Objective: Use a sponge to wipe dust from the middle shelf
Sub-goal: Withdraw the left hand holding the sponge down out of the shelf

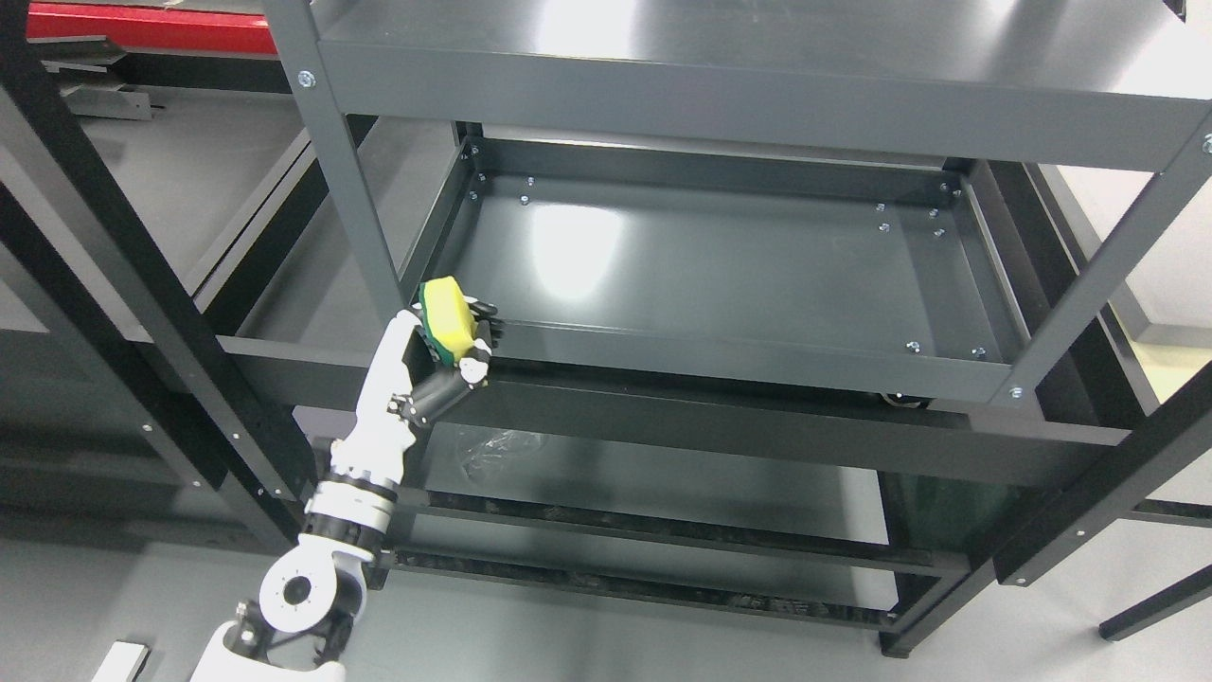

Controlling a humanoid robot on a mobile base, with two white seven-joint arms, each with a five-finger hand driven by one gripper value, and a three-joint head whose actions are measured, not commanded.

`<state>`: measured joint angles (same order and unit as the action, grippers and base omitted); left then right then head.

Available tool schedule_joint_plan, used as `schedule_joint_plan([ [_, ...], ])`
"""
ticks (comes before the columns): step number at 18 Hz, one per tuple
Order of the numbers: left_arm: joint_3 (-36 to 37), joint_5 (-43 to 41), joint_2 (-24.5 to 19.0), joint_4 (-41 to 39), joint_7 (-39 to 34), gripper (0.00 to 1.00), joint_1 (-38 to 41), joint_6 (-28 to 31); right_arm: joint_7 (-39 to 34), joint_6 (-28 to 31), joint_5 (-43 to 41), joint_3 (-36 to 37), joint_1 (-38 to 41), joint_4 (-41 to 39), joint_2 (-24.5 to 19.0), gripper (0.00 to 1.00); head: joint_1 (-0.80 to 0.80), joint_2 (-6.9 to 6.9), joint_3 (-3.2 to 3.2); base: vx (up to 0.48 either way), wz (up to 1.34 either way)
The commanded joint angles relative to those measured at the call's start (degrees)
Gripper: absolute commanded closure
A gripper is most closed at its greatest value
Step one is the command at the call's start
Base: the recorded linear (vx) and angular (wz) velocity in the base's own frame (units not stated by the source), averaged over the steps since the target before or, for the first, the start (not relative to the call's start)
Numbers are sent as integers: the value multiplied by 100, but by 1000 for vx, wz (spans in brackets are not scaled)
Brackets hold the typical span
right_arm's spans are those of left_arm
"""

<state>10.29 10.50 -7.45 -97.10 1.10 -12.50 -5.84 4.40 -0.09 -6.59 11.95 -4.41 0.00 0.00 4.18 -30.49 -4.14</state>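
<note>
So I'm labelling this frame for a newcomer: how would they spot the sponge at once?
Find the dark grey metal shelving unit and its middle shelf, a shallow tray. At that tray's front left corner, the white left hand grips the sponge. It is bright yellow with a green backing, the only vivid colour there.

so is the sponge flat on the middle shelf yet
No, the left hand holds the sponge on edge at the front left corner of the middle shelf, not laid flat on its surface.
</note>
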Motion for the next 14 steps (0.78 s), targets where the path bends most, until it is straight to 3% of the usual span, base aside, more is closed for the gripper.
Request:
schedule_joint_plan([
  [1,-307,13,7,-477,206,100,983,-619,-27,413,0,0,1,-100,100,0,0,0,0,12,-67],
  [4,-710,13,103,-468,224,100,1705,-884,-27,413,0,0,1,-100,100,0,0,0,0,13,-78],
  [8,-1573,13,191,-468,215,100,1523,-578,-18,413,0,0,1,-100,100,0,0,0,0,13,-72],
  [14,-1601,13,472,-468,215,100,1443,-392,-27,413,0,0,1,-100,100,0,0,0,0,3,-18],
])
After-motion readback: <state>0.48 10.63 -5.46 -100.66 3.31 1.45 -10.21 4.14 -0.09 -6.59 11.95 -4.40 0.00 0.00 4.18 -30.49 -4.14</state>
